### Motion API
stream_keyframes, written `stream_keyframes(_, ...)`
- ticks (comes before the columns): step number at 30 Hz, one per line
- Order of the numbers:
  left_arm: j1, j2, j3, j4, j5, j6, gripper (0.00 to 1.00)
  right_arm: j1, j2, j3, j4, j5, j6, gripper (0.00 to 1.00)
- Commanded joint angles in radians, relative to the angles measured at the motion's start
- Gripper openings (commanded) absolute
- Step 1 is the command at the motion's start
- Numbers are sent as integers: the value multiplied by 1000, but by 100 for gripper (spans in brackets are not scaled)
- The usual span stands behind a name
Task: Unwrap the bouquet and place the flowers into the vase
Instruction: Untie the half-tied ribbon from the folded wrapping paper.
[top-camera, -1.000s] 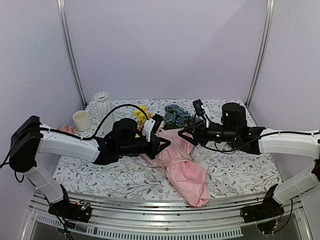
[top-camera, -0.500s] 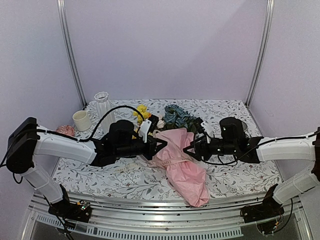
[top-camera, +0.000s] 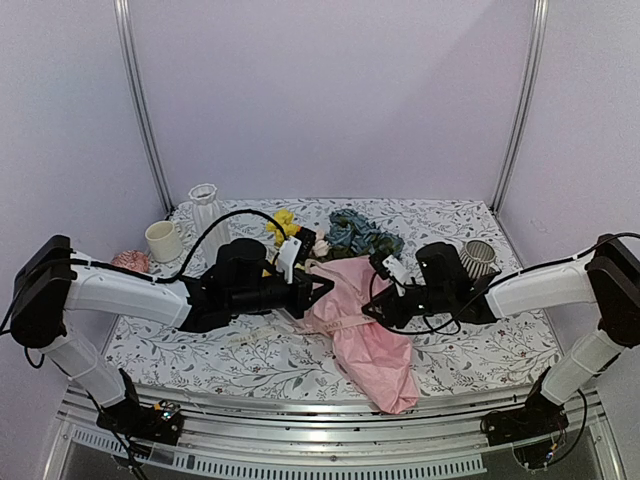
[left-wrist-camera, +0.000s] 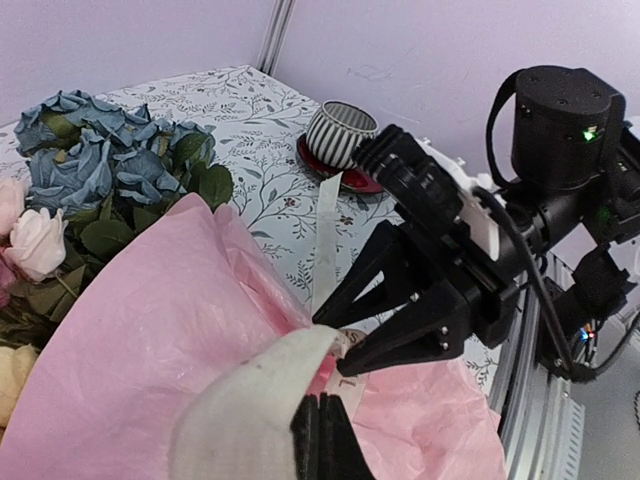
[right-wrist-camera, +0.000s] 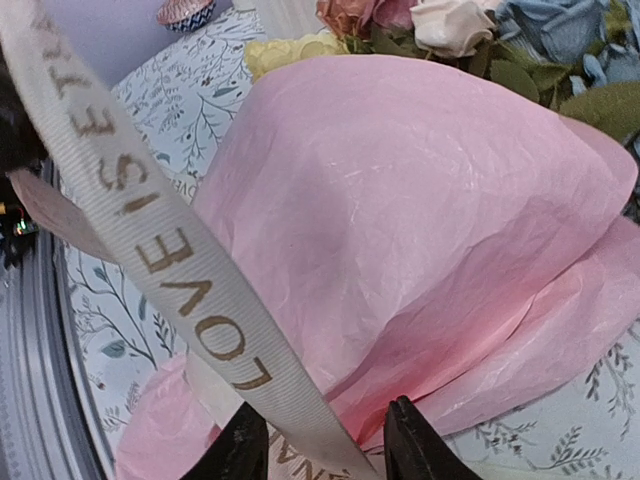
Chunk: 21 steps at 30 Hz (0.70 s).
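The bouquet lies mid-table in pale pink paper. Its flowers point to the back. My left gripper is at the wrap's left side, shut on the cream ribbon. From there the lettered ribbon runs down between the fingers of my right gripper, which is open at the wrap's right side, tips close to the left gripper. The white ribbed vase stands at the back left.
A cream mug sits beside the vase, with a small pink item in front of it. A ribbed grey cup stands on a red coaster behind the right arm. A loose ribbon tail lies on the floral tablecloth.
The right gripper has come down to the ribbon on the wrap, and its jaws have narrowed. The left gripper has barely shifted.
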<state>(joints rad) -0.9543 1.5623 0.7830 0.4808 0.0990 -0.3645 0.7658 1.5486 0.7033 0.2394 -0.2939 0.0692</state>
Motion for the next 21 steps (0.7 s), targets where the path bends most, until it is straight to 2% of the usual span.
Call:
stream_keyframes(1, 15, -27, -10, -11, -11, 5, 0, 3, 23, 46, 30, 13, 5, 25)
stream_keyframes(4, 16, -35, -13, -33, -24, 10, 0, 4, -6, 51, 35, 5, 13, 5)
stream_keyframes(6, 15, -40, -19, -59, -40, 13, 1, 6, -41, 63, 29, -4, 17, 4)
stream_keyframes(7, 15, -42, -20, -79, -52, 13, 6, 7, -58, 75, 21, -8, 18, 3)
stream_keyframes(8, 15, -45, -21, -110, -62, 13, 11, 8, -74, 90, 9, -12, 19, 3)
stream_keyframes(10, 15, -56, -23, -155, -95, 5, 37, 10, -107, 130, -27, -26, 24, 4)
stream_keyframes(13, 11, -90, -27, -204, -107, -12, 66, 12, -139, 200, -64, -54, 38, 4)
stream_keyframes(14, 6, -104, -22, -225, -120, -14, 78, 13, -144, 225, -72, -71, 49, 4)
stream_keyframes(15, -1, -119, -18, -239, -135, -14, 82, 15, -147, 248, -77, -87, 55, 4)
stream_keyframes(16, -7, -133, -16, -247, -146, -6, 96, 17, -147, 268, -81, -101, 65, 4)
stream_keyframes(21, -21, -198, -9, -229, -135, 46, 98, 31, -135, 326, -87, -120, 84, 5)
